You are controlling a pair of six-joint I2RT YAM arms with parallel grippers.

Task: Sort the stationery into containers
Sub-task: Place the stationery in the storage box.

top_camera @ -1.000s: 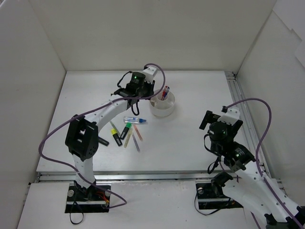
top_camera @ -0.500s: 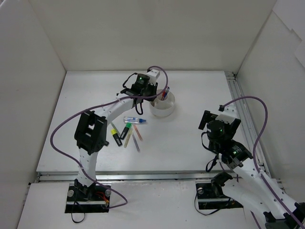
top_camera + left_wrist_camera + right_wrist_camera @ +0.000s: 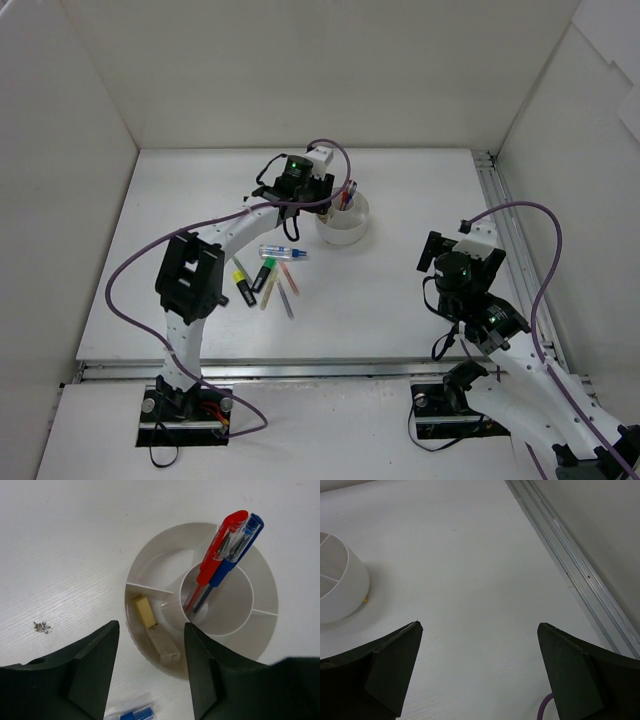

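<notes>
The left gripper, partly open and empty, hangs over the tub. The clear tube lies just this side of it (length running finger to finger).

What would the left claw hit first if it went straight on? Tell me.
Probably the erasers in the outer compartment of the tub. They lie right ahead of the open left claw, with nothing in front of them. Depth is hard to judge.
</notes>
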